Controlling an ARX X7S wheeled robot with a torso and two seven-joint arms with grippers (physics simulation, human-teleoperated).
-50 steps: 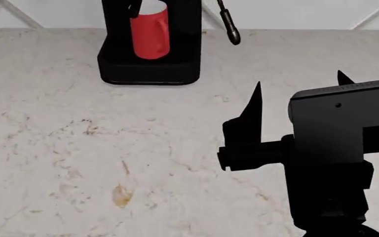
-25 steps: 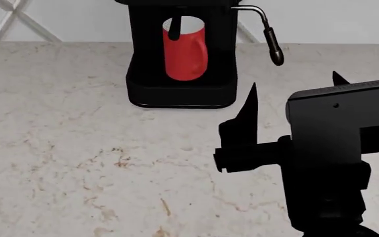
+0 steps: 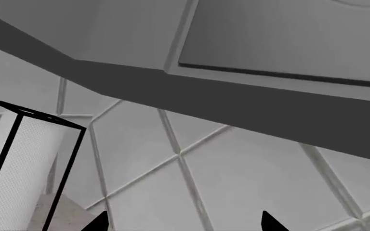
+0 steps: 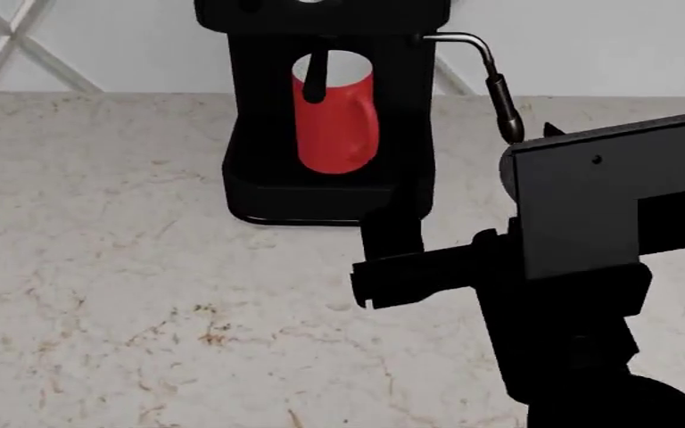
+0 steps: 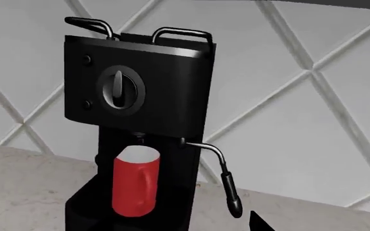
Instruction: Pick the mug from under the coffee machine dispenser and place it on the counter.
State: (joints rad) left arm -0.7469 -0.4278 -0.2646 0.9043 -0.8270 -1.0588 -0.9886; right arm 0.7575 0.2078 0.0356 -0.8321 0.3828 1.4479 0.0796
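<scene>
The red mug point(image 4: 336, 111) stands upright in the open bay of the black coffee machine dispenser point(image 4: 259, 178), under the spout, with its handle toward the right. It also shows in the right wrist view point(image 5: 135, 185), inside the machine point(image 5: 140, 91). My right gripper point(image 4: 471, 183) is open and empty. It hovers over the counter point(image 4: 104, 267) just in front and to the right of the machine, apart from the mug. In the right wrist view only one of its fingertips point(image 5: 257, 222) shows. My left gripper point(image 3: 185, 227) is open and empty, facing the wall.
The silver steam wand with a black tip point(image 4: 503, 107) hangs at the machine's right side, close to my right gripper, and also shows in the right wrist view point(image 5: 229, 192). A paper towel roll in a black frame point(image 3: 18, 168) and an upper cabinet's underside point(image 3: 236, 101) show in the left wrist view.
The head view has shifted so the machine sits lower and more central. My right gripper has moved left and toward the machine; one finger now overlaps its base.
</scene>
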